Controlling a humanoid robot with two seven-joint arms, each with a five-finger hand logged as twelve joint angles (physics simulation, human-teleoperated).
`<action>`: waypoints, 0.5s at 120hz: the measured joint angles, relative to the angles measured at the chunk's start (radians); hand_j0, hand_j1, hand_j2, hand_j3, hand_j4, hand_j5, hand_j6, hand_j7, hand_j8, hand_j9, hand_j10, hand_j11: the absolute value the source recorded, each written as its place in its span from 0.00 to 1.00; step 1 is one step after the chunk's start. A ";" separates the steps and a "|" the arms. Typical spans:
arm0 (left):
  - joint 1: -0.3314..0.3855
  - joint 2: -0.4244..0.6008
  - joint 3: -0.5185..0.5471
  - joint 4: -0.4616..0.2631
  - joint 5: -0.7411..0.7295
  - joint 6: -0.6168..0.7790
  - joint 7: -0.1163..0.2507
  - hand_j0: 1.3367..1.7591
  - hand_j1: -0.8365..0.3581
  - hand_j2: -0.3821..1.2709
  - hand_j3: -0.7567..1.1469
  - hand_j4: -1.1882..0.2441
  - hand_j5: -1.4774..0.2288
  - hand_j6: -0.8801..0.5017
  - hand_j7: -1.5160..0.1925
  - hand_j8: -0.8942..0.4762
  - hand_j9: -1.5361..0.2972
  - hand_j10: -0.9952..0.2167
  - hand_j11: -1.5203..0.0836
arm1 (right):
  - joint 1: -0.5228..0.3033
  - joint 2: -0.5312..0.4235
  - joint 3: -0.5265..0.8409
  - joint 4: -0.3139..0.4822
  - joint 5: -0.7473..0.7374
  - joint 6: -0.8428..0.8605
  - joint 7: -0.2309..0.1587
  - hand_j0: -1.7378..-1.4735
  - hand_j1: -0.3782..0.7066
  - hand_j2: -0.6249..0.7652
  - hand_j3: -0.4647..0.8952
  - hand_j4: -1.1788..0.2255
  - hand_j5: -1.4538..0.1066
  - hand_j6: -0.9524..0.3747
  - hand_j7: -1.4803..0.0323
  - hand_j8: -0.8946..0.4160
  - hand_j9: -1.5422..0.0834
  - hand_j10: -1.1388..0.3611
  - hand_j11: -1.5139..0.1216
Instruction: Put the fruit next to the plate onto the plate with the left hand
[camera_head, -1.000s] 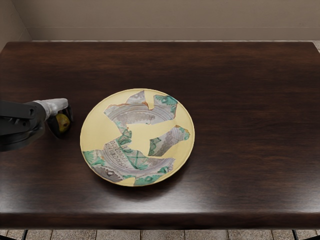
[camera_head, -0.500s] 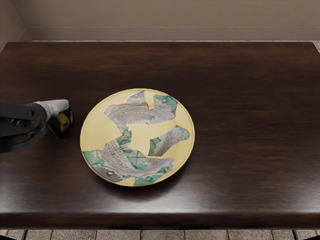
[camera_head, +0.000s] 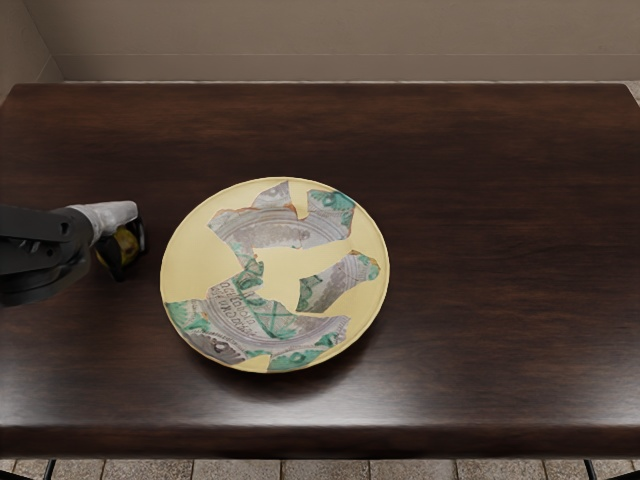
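Note:
A round yellow plate (camera_head: 198, 262) with grey and green patches lies at the middle of the dark wooden table (camera_head: 480, 200). Just off the plate's left rim sits a small yellow fruit (camera_head: 124, 242), mostly hidden. My left hand (camera_head: 120, 245) comes in from the left edge on a dark arm with a grey wrist, and its dark fingers are curled around the fruit at table height. A narrow strip of table separates the hand from the plate's rim. No right arm shows.
The table's front edge runs along the bottom of the view, with tiled floor below it. A beige wall stands behind the far edge.
The left hand has drawn slightly lower, and its fingers have closed further over the fruit, so less yellow shows. The plate has not moved.

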 joint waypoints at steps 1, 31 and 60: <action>0.000 0.000 0.000 0.000 0.000 0.000 0.000 0.69 0.43 0.48 0.40 0.36 0.26 0.43 0.25 0.51 0.22 0.67 0.17 | 0.000 0.000 0.000 0.000 0.000 0.000 0.000 0.30 0.07 0.44 0.34 0.81 0.90 0.69 0.95 0.66 0.92 0.74 0.90; -0.014 0.007 0.008 -0.006 -0.013 -0.012 0.000 0.71 0.46 0.44 0.39 0.36 0.24 0.42 0.26 0.47 0.25 0.63 0.19 | 0.000 0.000 0.000 0.000 0.000 0.000 0.000 0.30 0.07 0.44 0.34 0.81 0.90 0.69 0.95 0.66 0.92 0.74 0.90; -0.088 0.050 0.014 -0.034 -0.031 -0.054 0.001 0.73 0.43 0.45 0.39 0.36 0.15 0.48 0.21 0.53 0.21 0.54 0.20 | 0.000 0.000 0.000 0.000 0.000 0.000 0.000 0.30 0.07 0.44 0.34 0.81 0.90 0.69 0.95 0.66 0.92 0.74 0.90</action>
